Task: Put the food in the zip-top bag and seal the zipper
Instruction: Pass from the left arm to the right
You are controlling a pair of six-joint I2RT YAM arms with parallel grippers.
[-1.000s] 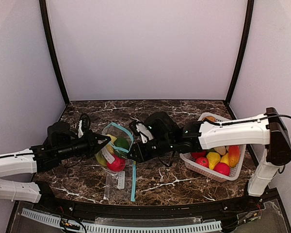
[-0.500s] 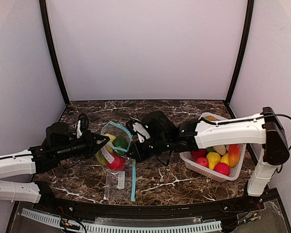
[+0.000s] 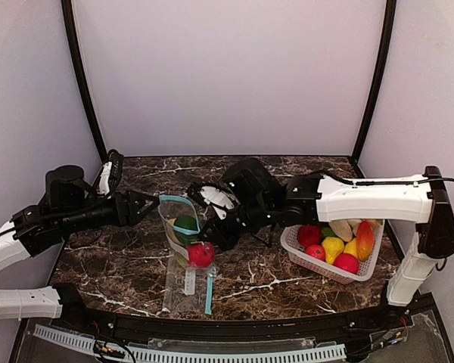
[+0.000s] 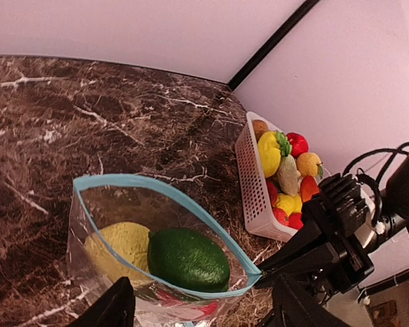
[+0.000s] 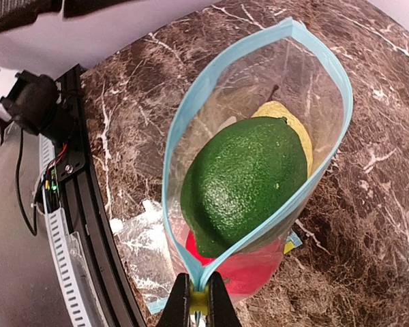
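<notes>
Near the centre of the surface the zip-top bag (image 3: 183,231), mouth open, holds four pieces of food (image 5: 249,177), its rim pinched by the right fingers (image 5: 198,303), the left fingers (image 3: 142,205) spread just left of it, while farther right more food fills the basket (image 3: 310,261), so loading looks partway and sealing not begun.

Clear glossy bag (image 5: 252,75), polished marbled table (image 5: 368,225)

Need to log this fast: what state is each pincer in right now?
Left pincer: open, holding nothing.
Right pincer: closed on the blue-zippered rim of the clear plastic zip-top bag.
</notes>
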